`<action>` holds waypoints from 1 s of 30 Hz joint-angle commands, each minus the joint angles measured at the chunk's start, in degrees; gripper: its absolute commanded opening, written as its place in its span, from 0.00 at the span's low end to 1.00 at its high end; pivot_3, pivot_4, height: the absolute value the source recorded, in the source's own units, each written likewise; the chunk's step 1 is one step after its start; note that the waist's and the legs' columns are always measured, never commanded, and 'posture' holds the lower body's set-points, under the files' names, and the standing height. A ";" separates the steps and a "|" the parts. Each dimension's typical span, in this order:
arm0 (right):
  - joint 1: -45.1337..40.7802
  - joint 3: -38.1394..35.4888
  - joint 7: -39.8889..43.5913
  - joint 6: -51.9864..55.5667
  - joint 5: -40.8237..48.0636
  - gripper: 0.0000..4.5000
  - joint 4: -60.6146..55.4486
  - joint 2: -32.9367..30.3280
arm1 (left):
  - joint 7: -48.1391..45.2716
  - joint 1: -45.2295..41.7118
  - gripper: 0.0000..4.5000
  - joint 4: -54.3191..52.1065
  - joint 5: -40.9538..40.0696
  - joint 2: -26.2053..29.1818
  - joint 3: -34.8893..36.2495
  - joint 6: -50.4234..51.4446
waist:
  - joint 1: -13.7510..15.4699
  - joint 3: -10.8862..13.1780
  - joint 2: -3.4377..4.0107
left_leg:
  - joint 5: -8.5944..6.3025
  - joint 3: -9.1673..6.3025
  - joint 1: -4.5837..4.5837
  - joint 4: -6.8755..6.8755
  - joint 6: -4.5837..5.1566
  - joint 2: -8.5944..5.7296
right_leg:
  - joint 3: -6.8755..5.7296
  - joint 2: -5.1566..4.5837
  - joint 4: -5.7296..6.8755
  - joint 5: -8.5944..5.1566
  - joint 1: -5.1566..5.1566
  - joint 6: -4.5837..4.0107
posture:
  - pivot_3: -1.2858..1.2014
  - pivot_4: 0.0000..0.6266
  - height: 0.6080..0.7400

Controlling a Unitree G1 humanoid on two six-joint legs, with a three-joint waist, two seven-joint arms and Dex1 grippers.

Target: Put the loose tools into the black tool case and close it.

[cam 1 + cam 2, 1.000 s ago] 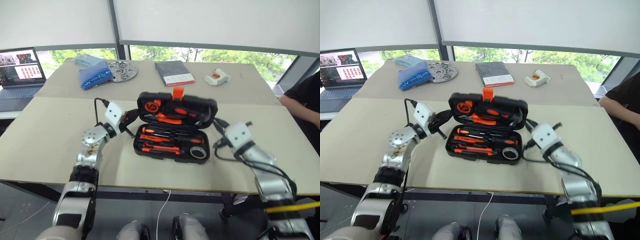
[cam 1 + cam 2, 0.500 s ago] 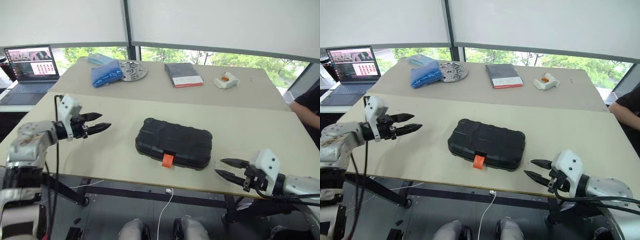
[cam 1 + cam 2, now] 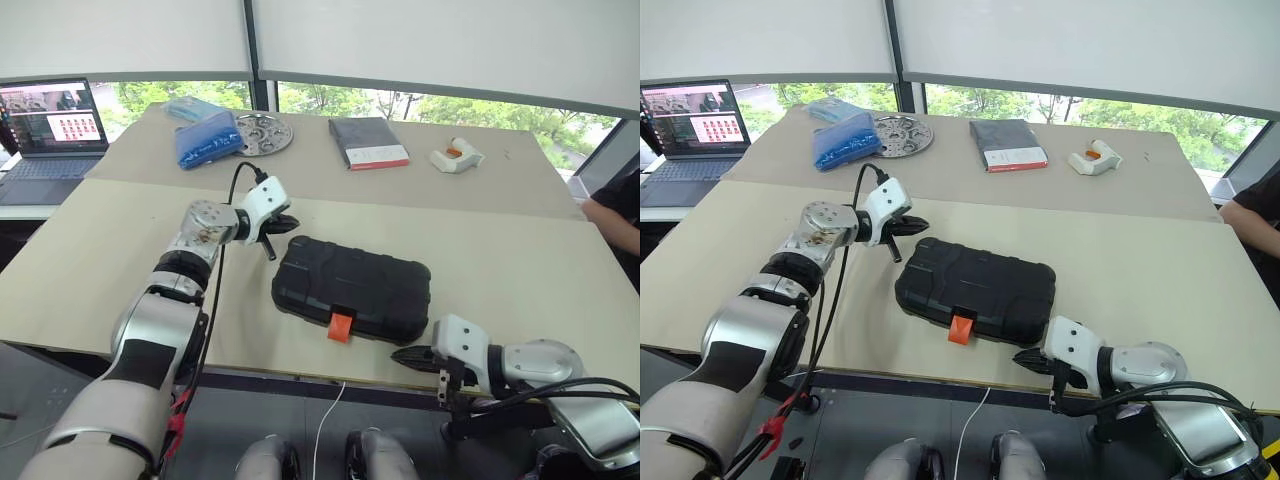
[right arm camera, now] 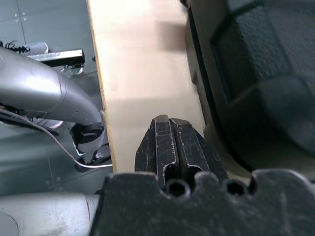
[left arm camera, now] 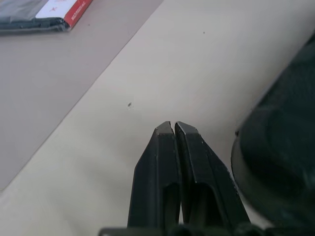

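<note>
The black tool case [image 3: 352, 288] lies shut and flat on the near table, its orange latch [image 3: 341, 326] facing the front edge. The loose tools are hidden from view. My left gripper [image 3: 284, 225] is shut and empty, hovering just off the case's far left corner; the left wrist view shows its fingers [image 5: 162, 147] pressed together over bare tabletop with the case [image 5: 280, 162] beside them. My right gripper [image 3: 398, 354] is shut and empty, low at the table's front edge by the case's near right corner [image 4: 246, 98].
On the far table are a blue bag [image 3: 205, 143], a round metal disc [image 3: 262, 132], a dark grey book [image 3: 368, 142] and a white-and-orange item [image 3: 456, 156]; a laptop is on a separate surface to the left. A person [image 3: 615, 215] sits at the right edge.
A second ago the case stood open with tools in it; half a second ago it lay shut with both grippers open and apart. Now both grippers have shut and moved in by the case.
</note>
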 commanded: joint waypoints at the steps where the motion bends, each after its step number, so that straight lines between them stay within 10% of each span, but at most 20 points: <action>1: -2.44 -1.04 -2.03 1.16 -0.98 0.00 -0.30 0.95 | -2.72 -0.98 0.03 0.92 3.69 -1.20 -2.13 -5.53 | 0.05 0.00 0.00 | 0.00 -0.02 0.00 0.04 0.00 0.00 | 0.00 -0.18 0.06 0.00 0.00 0.00 | 0.52 0.24 0.84; 10: -7.10 -8.48 -14.62 -1.15 -9.10 0.00 13.03 3.58 | -40.46 3.66 0.03 -3.10 -0.27 1.10 -4.31 -2.87 | 0.09 -0.07 0.13 | -0.12 -0.05 -0.13 0.43 0.17 -0.04 | -0.27 -0.54 0.18 0.12 -0.03 0.18 | 0.52 0.24 0.84; 24: 0.67 -17.60 -8.04 6.29 0.06 0.00 0.95 0.98 | -41.04 7.00 0.03 -36.77 -33.80 14.32 -10.38 30.95 | -0.56 -0.05 0.12 | -0.09 -0.14 -0.53 0.54 0.21 -0.01 | 0.02 -0.46 0.25 0.12 -0.30 0.19 | 0.52 0.24 0.84; 30: 1.38 -15.75 -8.43 10.15 2.47 0.00 -2.93 2.04 | -34.03 10.36 0.03 -41.77 -27.37 6.90 -8.03 28.98 | -0.05 -0.08 0.16 | -0.11 -0.23 0.09 0.55 0.22 -0.03 | 0.01 -0.42 0.19 0.10 0.35 0.24 | 0.52 0.24 0.84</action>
